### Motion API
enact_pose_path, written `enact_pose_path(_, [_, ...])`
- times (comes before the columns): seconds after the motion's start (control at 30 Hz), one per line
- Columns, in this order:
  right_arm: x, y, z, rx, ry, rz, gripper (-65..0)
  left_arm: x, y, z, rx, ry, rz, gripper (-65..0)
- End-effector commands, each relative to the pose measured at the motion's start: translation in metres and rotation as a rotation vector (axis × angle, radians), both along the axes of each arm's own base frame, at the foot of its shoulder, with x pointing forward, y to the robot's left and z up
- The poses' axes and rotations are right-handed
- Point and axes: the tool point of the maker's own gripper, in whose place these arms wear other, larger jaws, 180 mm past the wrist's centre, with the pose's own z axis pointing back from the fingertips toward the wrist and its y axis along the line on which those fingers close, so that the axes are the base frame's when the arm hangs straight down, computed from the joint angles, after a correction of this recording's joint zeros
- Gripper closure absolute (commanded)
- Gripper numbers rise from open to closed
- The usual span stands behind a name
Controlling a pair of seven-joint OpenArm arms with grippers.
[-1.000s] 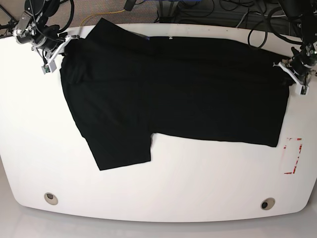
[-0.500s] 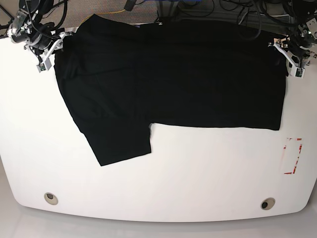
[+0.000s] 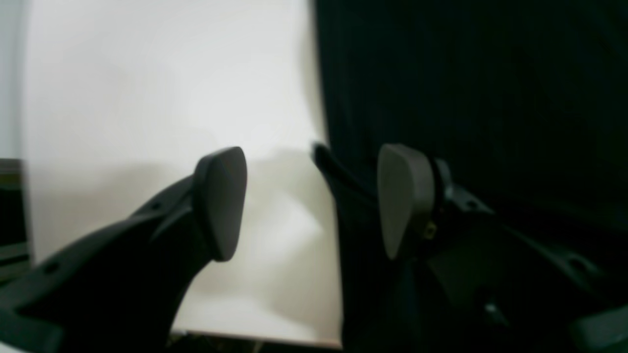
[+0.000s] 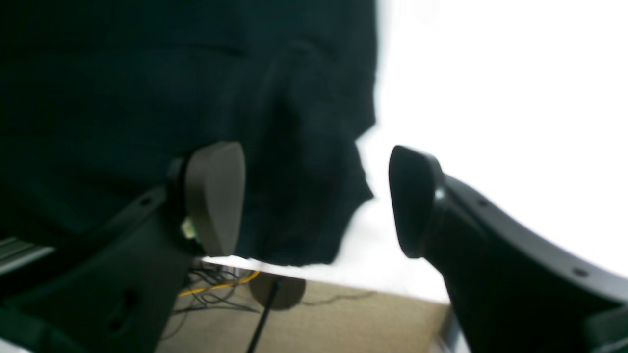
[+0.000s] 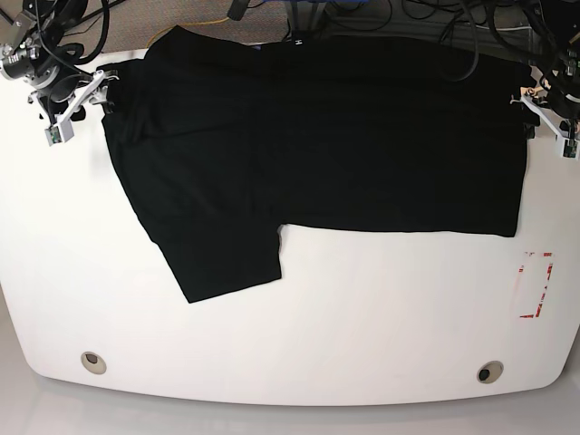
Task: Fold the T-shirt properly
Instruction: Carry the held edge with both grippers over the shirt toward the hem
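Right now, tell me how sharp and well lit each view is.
Base view: sharp, evenly lit, the edges of the table bowed by the lens. Left wrist view: soft focus; the left tool casts a dim shadow on the white top. Right wrist view: blurred, the table glaring white beside the T-shirt.

base: high, looking down on whole table [image 5: 317, 335] | wrists: close, low, each sharing T-shirt [image 5: 317, 136] edge

Matt black cloth T-shirt [image 5: 344, 136]
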Motion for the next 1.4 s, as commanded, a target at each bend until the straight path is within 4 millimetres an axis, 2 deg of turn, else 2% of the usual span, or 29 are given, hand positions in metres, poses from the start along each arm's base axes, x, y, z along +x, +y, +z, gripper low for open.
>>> enact_pose_path(0.0, [0.028, 0.006, 0.015, 0.011, -0.085, 0.027, -44.1, 0.026, 0.001, 0.026, 0.018, -0.099, -0.020, -39.2])
enact_pose_path(0.1, [0.041, 0.006, 0.011, 0.002, -0.081, 0.032, -43.0, 0.037, 0.000, 0.035, 0.023, -0.134, -0.023, -39.2])
enact_pose_path(0.3, [0.085, 0.003, 0.006, -0.035, -0.084, 0.034, -41.5, 0.071, 0.001, 0.055, 0.010, -0.227, -0.014, -39.2])
enact_pose_path(0.53, [0.137, 0.000, 0.004, -0.013, -0.088, 0.017, -41.5, 0.106, 0.007, 0.051, -0.087, -0.277, 0.033, -39.2])
enact_pose_path(0.67, [0.168, -0.008, 0.011, 0.018, -0.113, -0.010, -41.5, 0.119, 0.008, 0.043, -0.145, -0.282, 0.053, -39.2])
enact_pose_path(0.77, [0.196, 0.002, 0.011, 0.049, -0.127, 0.025, -41.5, 0.134, 0.005, 0.037, -0.184, -0.281, 0.073, -39.2])
enact_pose_path(0.87, [0.213, 0.006, 0.005, 0.087, -0.133, 0.035, -41.5, 0.141, 0.004, 0.036, -0.184, -0.270, 0.064, -39.2])
enact_pose_path(1.1, [0.243, 0.008, -0.013, 0.192, -0.171, 0.009, -41.5, 0.159, -0.013, 0.043, -0.189, -0.335, 0.009, -39.2])
enact_pose_path(1.2, [0.248, 0.010, -0.022, 0.224, -0.166, -0.003, -41.5, 0.163, -0.016, 0.036, -0.205, -0.341, 0.022, -39.2])
enact_pose_path(1.27, [0.251, 0.012, -0.024, 0.239, -0.165, -0.008, -41.5, 0.163, -0.014, 0.029, -0.215, -0.334, 0.040, -39.3])
enact_pose_path(1.37, [0.251, 0.018, -0.028, 0.252, -0.160, -0.005, -41.5, 0.162, -0.001, 0.023, -0.211, -0.320, 0.082, -39.4])
